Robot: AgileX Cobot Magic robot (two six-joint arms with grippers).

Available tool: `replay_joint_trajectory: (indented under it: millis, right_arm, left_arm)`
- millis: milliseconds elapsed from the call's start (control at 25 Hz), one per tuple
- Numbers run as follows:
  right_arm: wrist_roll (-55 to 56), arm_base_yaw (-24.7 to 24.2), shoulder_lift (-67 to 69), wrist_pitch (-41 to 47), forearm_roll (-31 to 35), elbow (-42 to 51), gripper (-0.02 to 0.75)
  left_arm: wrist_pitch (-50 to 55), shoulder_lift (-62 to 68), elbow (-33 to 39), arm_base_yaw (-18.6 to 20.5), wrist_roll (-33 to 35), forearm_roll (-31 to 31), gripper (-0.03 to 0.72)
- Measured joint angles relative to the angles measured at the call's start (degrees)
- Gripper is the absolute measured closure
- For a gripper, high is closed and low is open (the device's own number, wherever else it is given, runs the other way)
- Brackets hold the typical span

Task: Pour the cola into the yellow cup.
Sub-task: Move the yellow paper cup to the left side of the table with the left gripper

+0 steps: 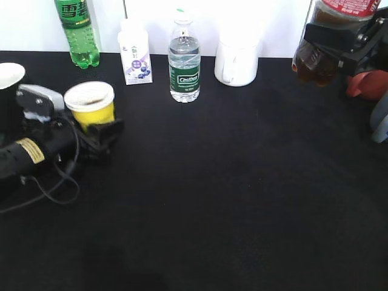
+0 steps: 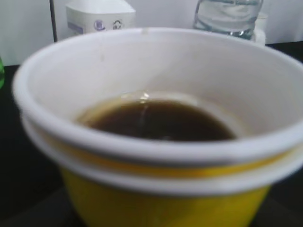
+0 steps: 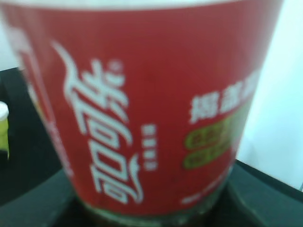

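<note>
The yellow cup (image 1: 91,107) with a white rim stands at the left of the black table, held in my left gripper (image 1: 100,132), which is shut on it. In the left wrist view the cup (image 2: 156,198) fills the frame and holds dark brown cola (image 2: 158,120). My right gripper (image 1: 339,51) is shut on the cola bottle (image 1: 315,60) at the top right, raised off the table; its cap is out of view. The red label (image 3: 142,109) fills the right wrist view.
Along the back stand a green soda bottle (image 1: 77,33), a small white carton (image 1: 134,57), a clear water bottle (image 1: 183,60) and a white mug (image 1: 236,62). A red-brown mug (image 1: 368,85) sits at the right edge. A white cup rim (image 1: 9,74) shows at far left.
</note>
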Motion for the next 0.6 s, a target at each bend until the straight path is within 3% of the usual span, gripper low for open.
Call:
replay_joint_trajectory:
  millis: [160, 320, 440, 600]
  right_arm:
    - [0.00, 0.00, 0.00, 0.00, 0.00, 0.00, 0.321]
    - [0.00, 0.00, 0.00, 0.00, 0.00, 0.00, 0.321]
    - [0.00, 0.00, 0.00, 0.00, 0.00, 0.00, 0.321]
    - [0.12, 0.00, 0.00, 0.00, 0.00, 0.00, 0.321]
  left_arm:
    - [0.44, 0.00, -0.11, 0.00, 0.00, 0.28, 0.241]
    - [1.89, -0.13, -0.18, 0.00, 0.60, 1.11, 0.091]
    - [1.12, -0.42, 1.36, 0.00, 1.04, -0.11, 0.060]
    - [-5.59, -1.03, 8.65, 0.00, 2.52, -5.55, 0.057]
